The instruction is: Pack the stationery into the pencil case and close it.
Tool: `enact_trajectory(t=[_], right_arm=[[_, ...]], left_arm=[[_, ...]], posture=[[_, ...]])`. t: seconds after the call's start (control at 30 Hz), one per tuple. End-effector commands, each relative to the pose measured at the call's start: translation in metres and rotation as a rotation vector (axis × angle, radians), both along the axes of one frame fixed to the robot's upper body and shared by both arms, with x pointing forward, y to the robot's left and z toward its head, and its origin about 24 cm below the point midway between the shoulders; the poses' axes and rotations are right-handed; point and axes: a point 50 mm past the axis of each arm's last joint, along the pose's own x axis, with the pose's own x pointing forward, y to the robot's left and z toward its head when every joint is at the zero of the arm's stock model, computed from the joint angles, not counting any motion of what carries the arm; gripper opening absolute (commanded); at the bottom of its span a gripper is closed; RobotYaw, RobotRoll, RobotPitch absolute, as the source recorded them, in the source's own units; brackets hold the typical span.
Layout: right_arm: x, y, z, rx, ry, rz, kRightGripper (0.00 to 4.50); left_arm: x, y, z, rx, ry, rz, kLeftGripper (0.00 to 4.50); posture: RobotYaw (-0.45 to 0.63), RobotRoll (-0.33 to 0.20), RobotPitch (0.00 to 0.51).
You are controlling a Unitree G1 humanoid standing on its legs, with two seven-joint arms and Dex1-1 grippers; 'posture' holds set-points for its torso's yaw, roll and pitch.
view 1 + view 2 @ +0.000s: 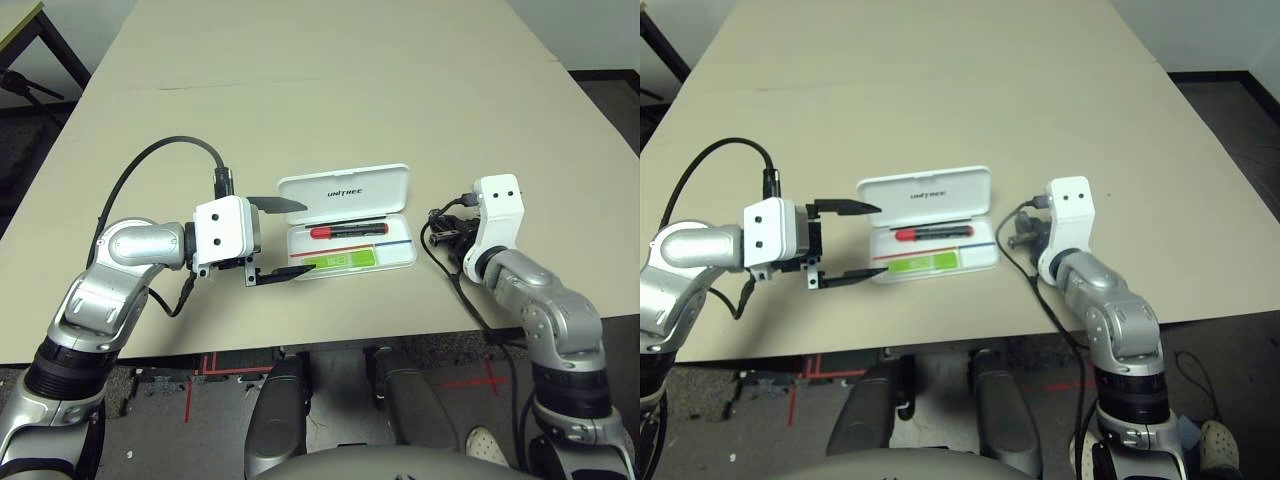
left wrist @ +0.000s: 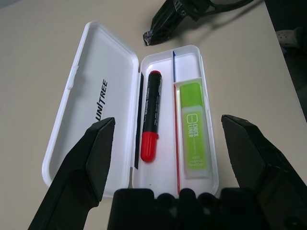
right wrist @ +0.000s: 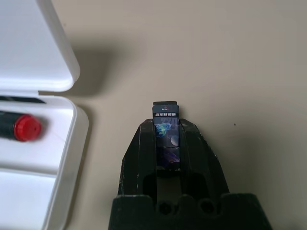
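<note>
Right wrist view: my right tool (image 3: 169,158) pinches the dark block (image 3: 166,129), whose lower part is hidden; my left tool (image 2: 169,143) is spread beside the case (image 2: 175,120) on the beige desk (image 1: 330,110).

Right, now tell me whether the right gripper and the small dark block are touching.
Touching. The right wrist view shows it plainly: the small dark block sits between the right gripper's two fingers, pressed from both sides.

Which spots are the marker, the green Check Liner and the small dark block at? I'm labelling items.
Marker (image 2: 152,106): left wrist view, black barrel.
Check Liner (image 2: 194,139): left wrist view, printed side.
Block (image 3: 167,130): right wrist view, printed face.
</note>
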Motion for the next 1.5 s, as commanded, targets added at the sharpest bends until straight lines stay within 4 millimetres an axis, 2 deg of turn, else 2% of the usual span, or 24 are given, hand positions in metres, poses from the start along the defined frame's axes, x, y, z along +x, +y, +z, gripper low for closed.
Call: enact_trajectory(t=[0.03, 0.17, 0.37, 0.57, 0.73, 0.97, 1.5], right_arm=[[0.003, -0.009, 0.008, -0.028, 0.045, 0.132, 0.36], [0.006, -0.019, 0.028, -0.092, 0.019, 0.329, 0.36], [0.006, -0.026, 0.052, -0.223, -0.039, 0.733, 0.36], [0.015, -0.025, 0.056, -0.314, -0.064, 0.971, 0.36], [0.027, -0.008, 0.055, -0.368, -0.101, 1.133, 0.36], [0.039, 0.014, 0.044, -0.412, -0.128, 1.252, 0.36], [0.037, 0.029, 0.025, -0.417, -0.089, 1.336, 0.36]], left_arm=[[0.001, -0.003, -0.004, 0.014, 0.005, -0.006, 4.5], [0.001, -0.003, -0.005, 0.016, 0.003, -0.003, 4.5], [0.001, -0.002, -0.006, 0.017, -0.002, 0.006, 4.5], [0.0, -0.001, -0.006, 0.022, -0.002, 0.01, 4.5], [-0.003, 0.001, -0.006, 0.032, 0.003, 0.016, 4.5], [-0.007, 0.002, -0.007, 0.054, 0.011, 0.017, 4.5], [-0.01, 0.006, -0.008, 0.08, 0.004, 0.036, 4.5]], posture=[[-0.02, 0.0, 0.179], [-0.01, 0.0, 0.172], [0.0, 0.0, 0.165], [0.01, 0.0, 0.159], [0.03, 0.0, 0.157], [0.06, 0.0, 0.153], [0.09, 0.0, 0.147]])
